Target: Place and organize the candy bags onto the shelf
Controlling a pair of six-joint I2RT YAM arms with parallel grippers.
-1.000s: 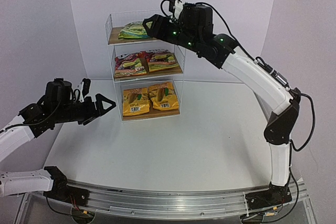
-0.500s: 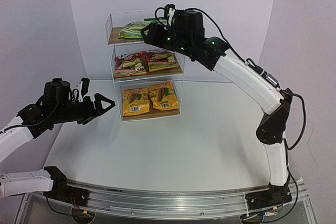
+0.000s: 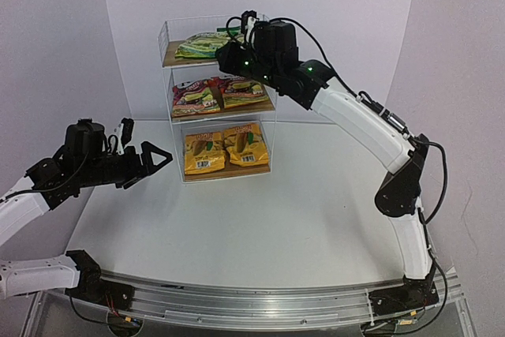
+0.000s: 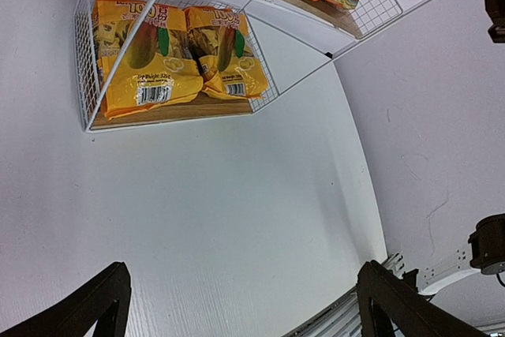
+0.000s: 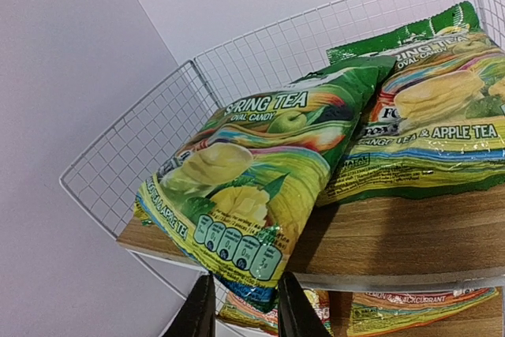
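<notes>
Right tool (image 5: 243, 301) clenched on lower edge of glossy green Spring Tea bag (image 5: 245, 187), which lies on top wooden board (image 5: 410, 234) of white wire shelf (image 5: 134, 155), overlapping second green bag (image 5: 430, 116). Left tool (image 4: 241, 305) spread wide, empty, above white surface (image 4: 197, 219).

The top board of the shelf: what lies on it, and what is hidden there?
Two green bags: the left bag overlaps the right bag, covering its left edge. The right gripper pinches the left bag's near end.
</notes>
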